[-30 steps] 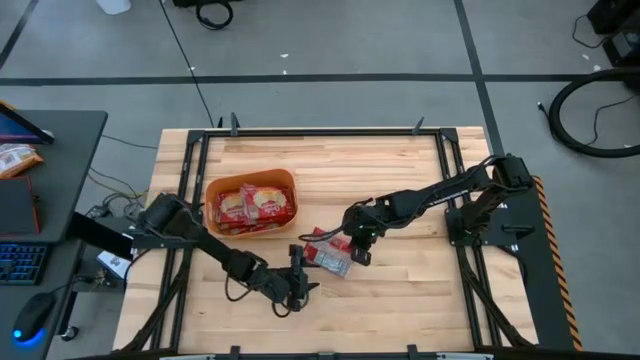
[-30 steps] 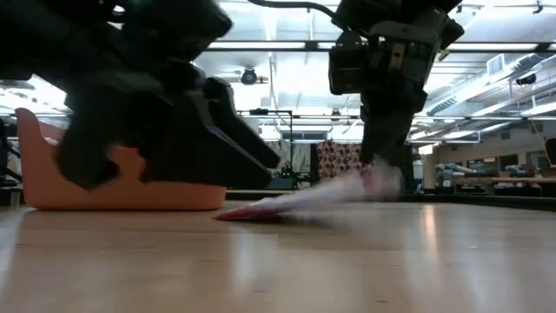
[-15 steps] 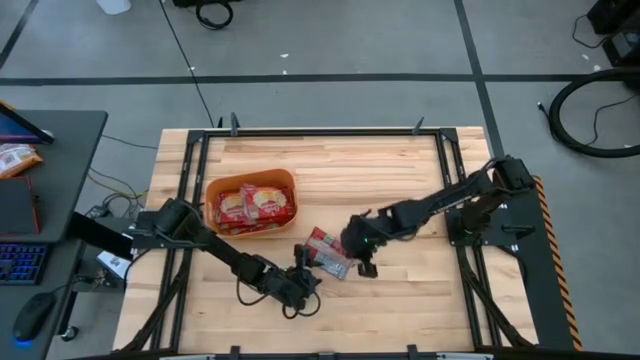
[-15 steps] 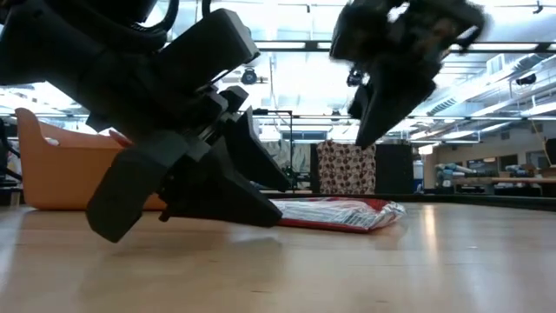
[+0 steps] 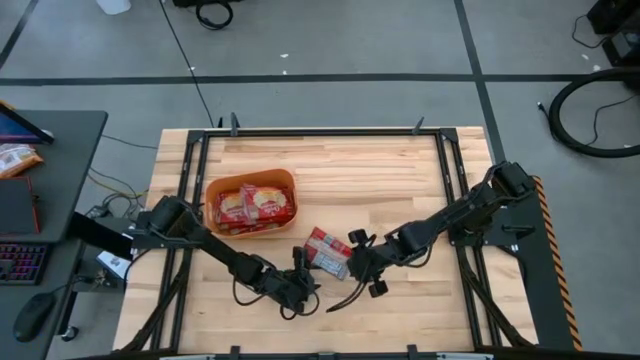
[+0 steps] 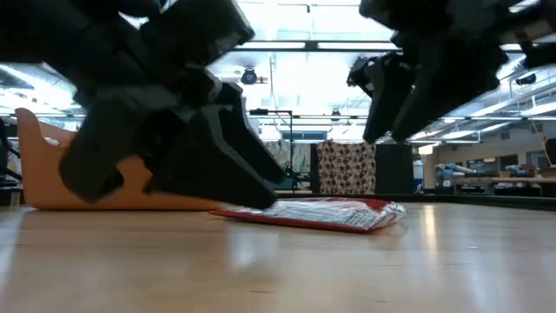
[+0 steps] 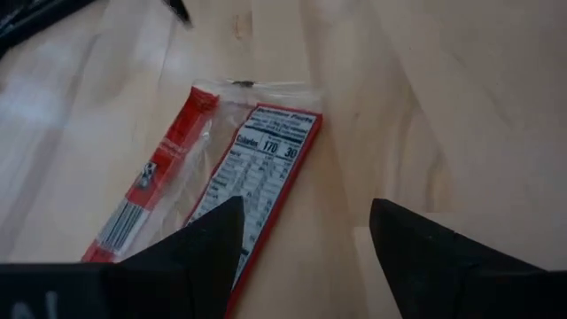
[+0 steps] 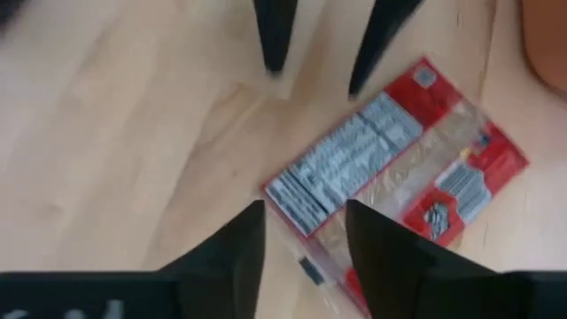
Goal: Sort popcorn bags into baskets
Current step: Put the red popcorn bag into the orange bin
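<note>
Bag label reads 170/30 w/ both grippers spread, nothing held.

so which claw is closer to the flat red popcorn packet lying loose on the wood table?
Left, narrowly. The left claw sits at the flat red popcorn packet's near corner, open; the right claw hovers beside its other end, open.

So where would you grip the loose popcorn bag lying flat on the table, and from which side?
The popcorn bag lies flat beside the orange basket, so a judgement: come from above and pinch a long edge or the crinkled clear end, since its thin profile offers no side hold. The left gripper and right gripper both flank it, jaws open.
</note>
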